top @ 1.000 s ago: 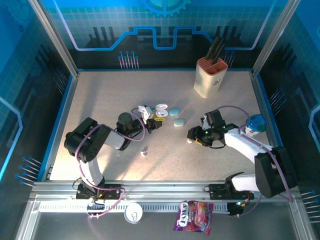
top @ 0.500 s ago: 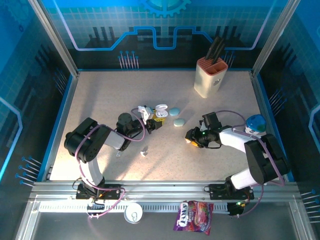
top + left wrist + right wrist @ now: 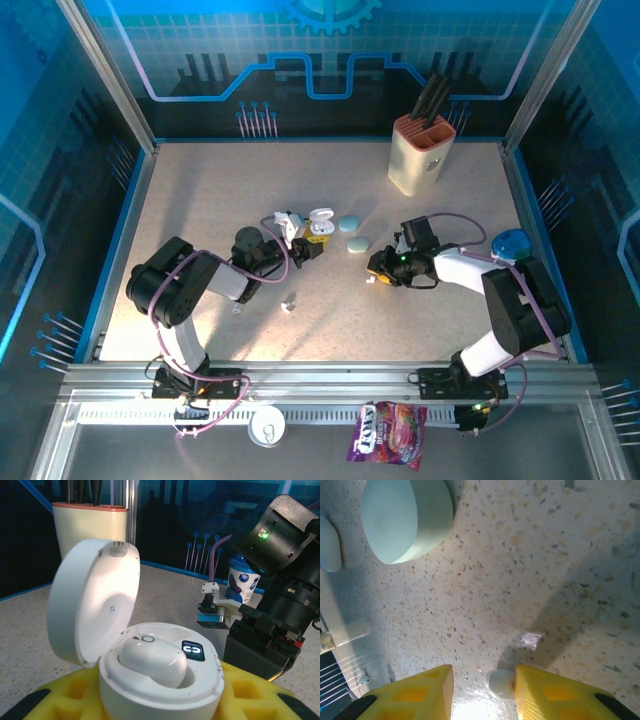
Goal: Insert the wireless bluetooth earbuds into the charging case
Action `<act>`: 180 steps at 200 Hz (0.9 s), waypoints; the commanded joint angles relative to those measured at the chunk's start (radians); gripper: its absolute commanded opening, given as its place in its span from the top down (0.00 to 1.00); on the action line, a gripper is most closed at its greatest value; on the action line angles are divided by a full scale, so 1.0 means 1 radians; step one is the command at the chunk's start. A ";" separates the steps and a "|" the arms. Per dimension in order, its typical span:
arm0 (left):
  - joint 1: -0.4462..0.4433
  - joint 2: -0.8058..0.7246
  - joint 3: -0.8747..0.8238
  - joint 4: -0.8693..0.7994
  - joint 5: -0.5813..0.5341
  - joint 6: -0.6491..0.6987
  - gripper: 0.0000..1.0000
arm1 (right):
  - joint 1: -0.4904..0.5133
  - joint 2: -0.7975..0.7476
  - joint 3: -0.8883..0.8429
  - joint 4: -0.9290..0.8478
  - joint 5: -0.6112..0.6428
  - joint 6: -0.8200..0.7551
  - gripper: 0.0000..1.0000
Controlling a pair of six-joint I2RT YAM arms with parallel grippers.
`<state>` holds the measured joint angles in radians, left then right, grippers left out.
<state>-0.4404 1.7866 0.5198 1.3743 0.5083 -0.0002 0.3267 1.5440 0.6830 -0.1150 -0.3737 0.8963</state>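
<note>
**Risk: off-centre pinch on loose earbud**

Right tool [image 3: 483, 690] low on surface [image 3: 545, 555], jaws apart, straddling loose earbud [image 3: 501, 684]; nothing clamped yet. Earbud touching one yellow finger [image 3: 555, 697], gap left on other side. Likely trouble: tiny, glossy, rounded, so prone to rolling or flicking out under uneven squeeze, poss. toward pale green case [image 3: 405, 517] nearby. Also poss.: pinched at bad angle, then no fit in socket later. Fingertips right at surface lvl, so scraping or jamming if pressed lower. Right arm stretched in from right side, forearm low and near flat, wrist aimed toward centre in top view.

Left tool [image 3: 160, 702] clenched on charging case [image 3: 160, 687], lid [image 3: 95, 600] hinged open and tilted back. One seated bud [image 3: 152, 661] in place already; second socket mostly hidden behind it, can't confirm free. Risk here: case slipping or tilting in grip during 2nd insertion, or lid knocked shut by incoming tool. Left arm folded at elbow, forearm reaching right to mid-surface, well apart from knife block [image 3: 420, 152] at far side.
</note>
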 commanded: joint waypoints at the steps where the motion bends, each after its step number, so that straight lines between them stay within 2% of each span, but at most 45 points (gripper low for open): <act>1: 0.006 -0.027 -0.012 0.028 0.002 0.000 0.73 | -0.004 -0.027 0.014 -0.043 0.025 -0.041 0.62; 43: 0.006 -0.014 -0.007 0.028 0.013 -0.008 0.73 | -0.015 -0.046 -0.016 -0.035 0.011 -0.086 0.61; 110: 0.006 -0.013 -0.006 0.028 0.021 -0.011 0.72 | -0.015 -0.007 -0.034 -0.013 0.006 -0.060 0.67; 158: 0.006 -0.007 -0.002 0.028 0.025 -0.015 0.72 | -0.015 0.033 -0.044 0.023 -0.023 -0.050 0.68; 180: 0.006 -0.006 -0.001 0.028 0.025 -0.017 0.72 | -0.015 0.052 -0.044 0.038 -0.028 -0.047 0.71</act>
<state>-0.4400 1.7866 0.5198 1.3743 0.5125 -0.0013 0.3229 1.5642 0.6537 -0.1101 -0.3798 0.8410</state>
